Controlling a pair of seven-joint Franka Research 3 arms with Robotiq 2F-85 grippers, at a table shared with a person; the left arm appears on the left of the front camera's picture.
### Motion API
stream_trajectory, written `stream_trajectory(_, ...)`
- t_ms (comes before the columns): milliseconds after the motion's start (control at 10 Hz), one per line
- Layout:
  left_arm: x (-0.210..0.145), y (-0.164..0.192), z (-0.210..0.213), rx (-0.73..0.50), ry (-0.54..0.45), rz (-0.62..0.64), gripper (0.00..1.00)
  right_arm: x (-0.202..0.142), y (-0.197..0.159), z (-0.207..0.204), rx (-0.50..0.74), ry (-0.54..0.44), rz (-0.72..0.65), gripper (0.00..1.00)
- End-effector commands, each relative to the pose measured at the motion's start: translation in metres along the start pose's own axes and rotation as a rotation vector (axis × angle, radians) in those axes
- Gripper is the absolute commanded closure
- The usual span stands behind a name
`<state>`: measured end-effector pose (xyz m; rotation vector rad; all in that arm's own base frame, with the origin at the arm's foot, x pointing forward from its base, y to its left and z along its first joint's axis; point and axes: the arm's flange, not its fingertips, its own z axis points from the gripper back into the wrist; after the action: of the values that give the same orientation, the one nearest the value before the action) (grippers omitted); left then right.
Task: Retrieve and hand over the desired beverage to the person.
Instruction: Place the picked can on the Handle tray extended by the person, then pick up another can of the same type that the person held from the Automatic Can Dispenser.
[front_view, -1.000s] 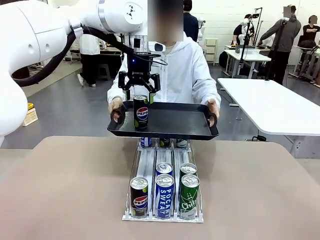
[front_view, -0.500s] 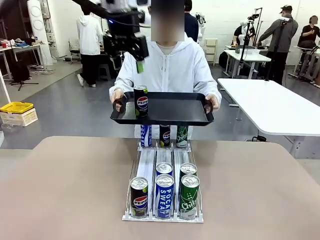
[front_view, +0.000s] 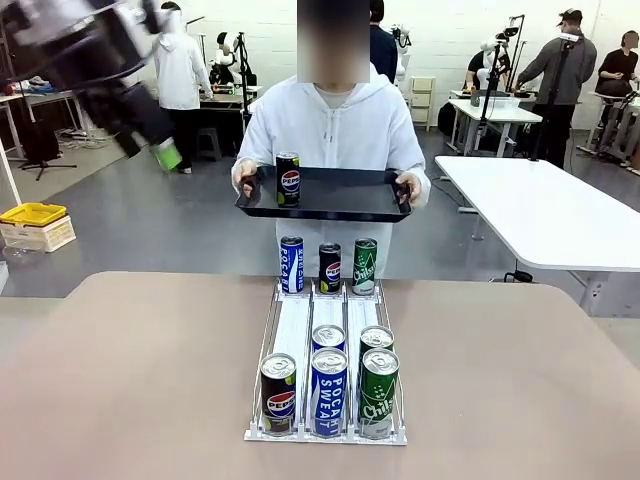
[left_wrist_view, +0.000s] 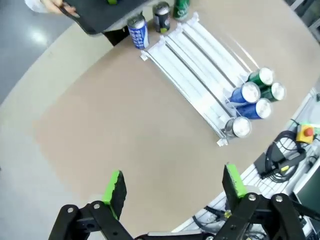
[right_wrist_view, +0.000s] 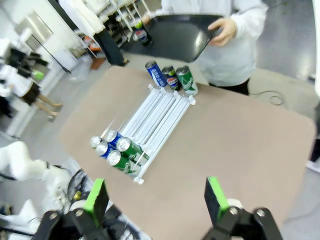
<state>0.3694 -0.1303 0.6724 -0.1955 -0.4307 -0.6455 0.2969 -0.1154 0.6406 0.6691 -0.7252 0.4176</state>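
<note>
— Where the left gripper (left_wrist_view: 174, 185) is looked along from its own wrist, how are its fingers found?

— They are spread wide, and nothing is held between the green pads (left_wrist_view: 115, 186); the table (left_wrist_view: 125, 130) is seen well below them. In the front view that gripper is blurred, raised at the upper left and well apart from everything else.

— And where is the beverage placed?

— A Pepsi can (front_view: 288, 180) is stood upright on the left part of the black tray (front_view: 340, 200), which is gripped at both ends by the person (front_view: 335, 130) at the far side.

— What is set on the table?

— A clear rack (front_view: 296, 330) is laid at the middle. Three cans (front_view: 329, 267) are stood at its far end, and five cans (front_view: 328, 390) are gathered at its near end.

— And the right gripper (right_wrist_view: 155, 195)?

— It is likewise held wide apart and empty, high above the table.
</note>
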Motion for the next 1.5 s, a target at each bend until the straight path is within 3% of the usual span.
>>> stream_trajectory(0,-0.036,-0.009,-0.005,-0.055,-0.064,-0.002,0.00,0.002,0.000,-0.001,0.034,-0.026,0.012,0.00)
stream_trajectory(300,-0.022,-0.002,-0.008,-0.078,-0.016,0.069,0.00,0.002,0.000,-0.001,0.034,-0.026,0.012,0.00)
stream_trajectory(400,-0.043,-0.005,-0.002,-0.049,-0.037,0.018,0.00,0.002,0.000,-0.001,0.034,-0.026,0.012,0.00)
stream_trajectory(1300,-0.039,-0.006,-0.001,-0.052,-0.037,0.027,0.00,0.002,0.000,-0.001,0.034,-0.026,0.012,0.00)
stream_trajectory(1400,-0.051,0.016,0.013,-0.178,-0.055,0.015,0.00,0.002,0.000,-0.001,0.034,-0.026,0.012,0.00)
